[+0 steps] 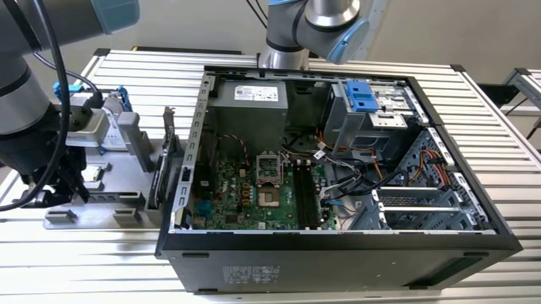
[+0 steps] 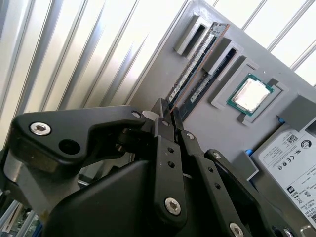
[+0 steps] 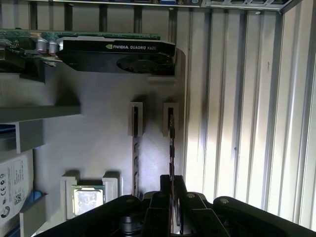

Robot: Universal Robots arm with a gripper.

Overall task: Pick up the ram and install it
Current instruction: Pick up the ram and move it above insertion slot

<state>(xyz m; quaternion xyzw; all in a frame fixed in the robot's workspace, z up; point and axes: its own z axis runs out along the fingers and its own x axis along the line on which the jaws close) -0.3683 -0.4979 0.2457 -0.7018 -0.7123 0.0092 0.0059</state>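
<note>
Gripper (image 3: 172,184) holding ram (image 3: 171,143) above tray (image 3: 98,138), ram's near end hidden

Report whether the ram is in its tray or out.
Out: the ram is held on edge above the tray.

We see the arm (image 1: 21,95) as thick grey tubing, rounded at the joints, each joint closed by a pale blue cap (image 1: 114,12). Black cables (image 1: 56,60) trail loosely alongside it. In both wrist views the gripper (image 2: 167,111) (image 3: 173,183) is matte black throughout: a broad, smooth-cornered body and flat, chunky links stacked side by side, pinned with round silver screws (image 2: 39,129) that have hex sockets, with a few plain dark holes between them.
</note>
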